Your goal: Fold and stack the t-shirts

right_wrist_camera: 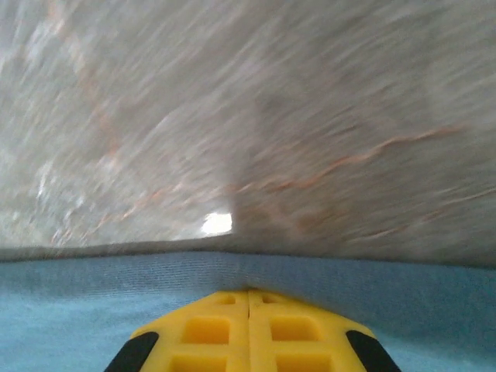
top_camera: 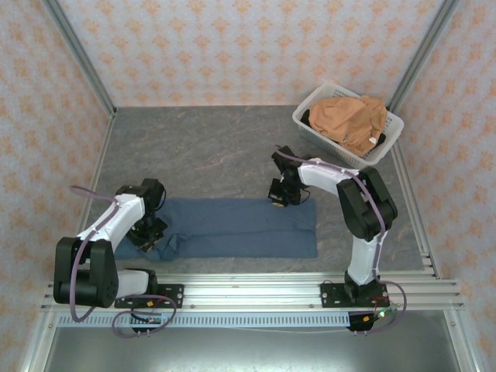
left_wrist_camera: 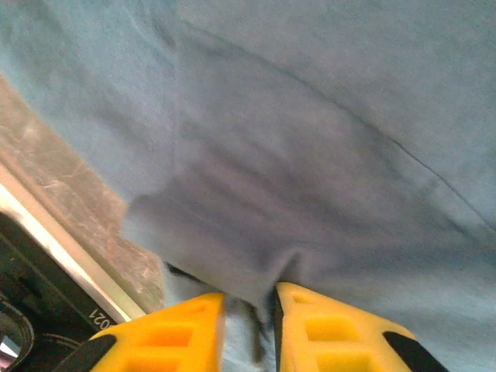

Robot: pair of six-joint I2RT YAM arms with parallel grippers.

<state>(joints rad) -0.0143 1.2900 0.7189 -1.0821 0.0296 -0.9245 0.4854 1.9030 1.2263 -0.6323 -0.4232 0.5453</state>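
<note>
A slate-blue t-shirt [top_camera: 232,229] lies folded into a long flat band across the near part of the table. My left gripper [top_camera: 147,236] sits low on its left end, where the cloth is rumpled. In the left wrist view that gripper [left_wrist_camera: 249,298] has its yellow fingers [left_wrist_camera: 333,329] a narrow gap apart, with a loose fold of the blue shirt [left_wrist_camera: 310,116] between them. My right gripper [top_camera: 285,198] is at the band's far right edge. In the right wrist view it [right_wrist_camera: 248,293] is shut, tips pinching the hem of the blue shirt [right_wrist_camera: 77,310]. The orange-tan t-shirt [top_camera: 353,120] lies bunched in the basket.
A white lattice basket [top_camera: 310,124] stands at the far right corner of the grey stone-patterned table [top_camera: 201,147]. Metal rails [top_camera: 248,283] run along the near edge under the arm bases. Patterned walls close in the left, back and right sides.
</note>
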